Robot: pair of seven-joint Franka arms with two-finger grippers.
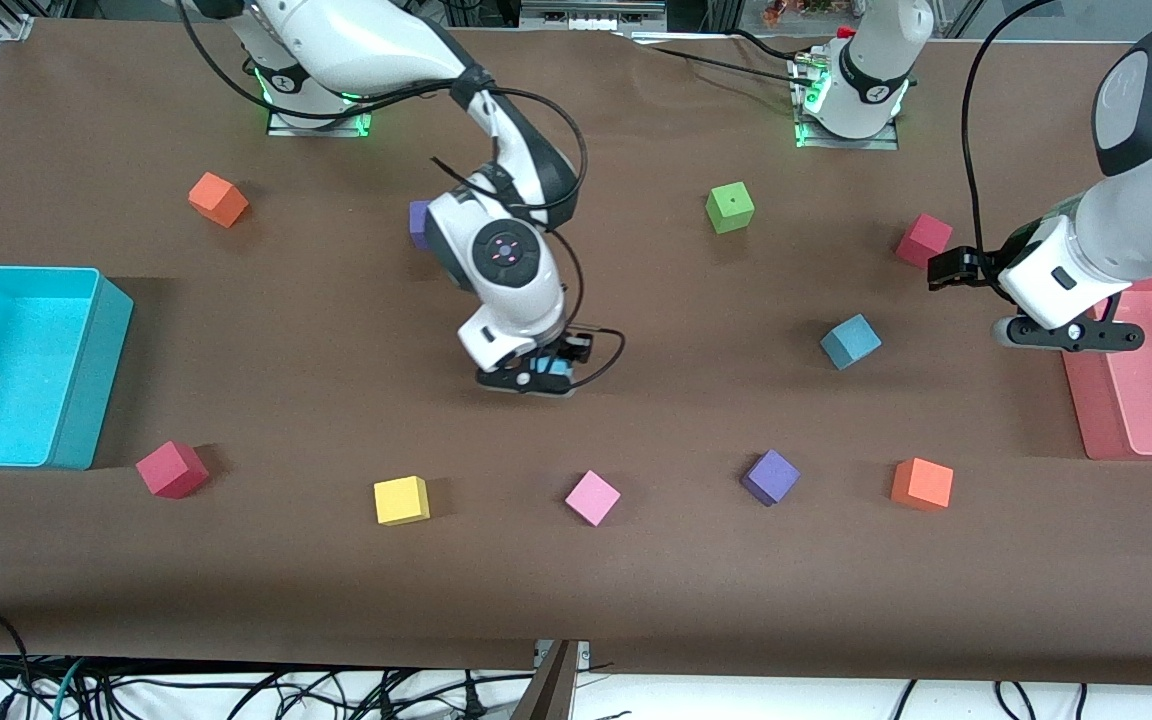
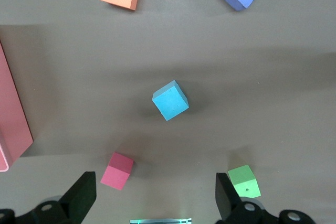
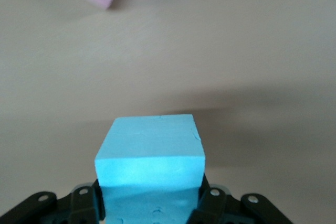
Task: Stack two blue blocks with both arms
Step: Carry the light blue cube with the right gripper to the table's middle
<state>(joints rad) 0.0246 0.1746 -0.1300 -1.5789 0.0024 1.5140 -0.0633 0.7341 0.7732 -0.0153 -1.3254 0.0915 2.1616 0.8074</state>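
Holding one blue block (image 3: 149, 156) between closed fingers (image 3: 86, 203), my right gripper (image 1: 534, 378) hangs over the middle of the table (image 1: 336, 580), above bare brown cover and clear of every other cube. I judge this as the carry step: the block is gripped from its sides, leaving its underside free for setting down. The second blue block (image 1: 850, 341) sits on the table toward the left arm's end, well apart from its neighbours, so nothing should crowd a placement on top. My left gripper (image 2: 155, 195) hovers over the edge of the red tray (image 1: 1151, 400) with fingers spread wide and empty; its wrist camera looks down on that resting block, and I read it as waiting. The pink cube (image 1: 592, 497) lies nearer the front camera than the held block.
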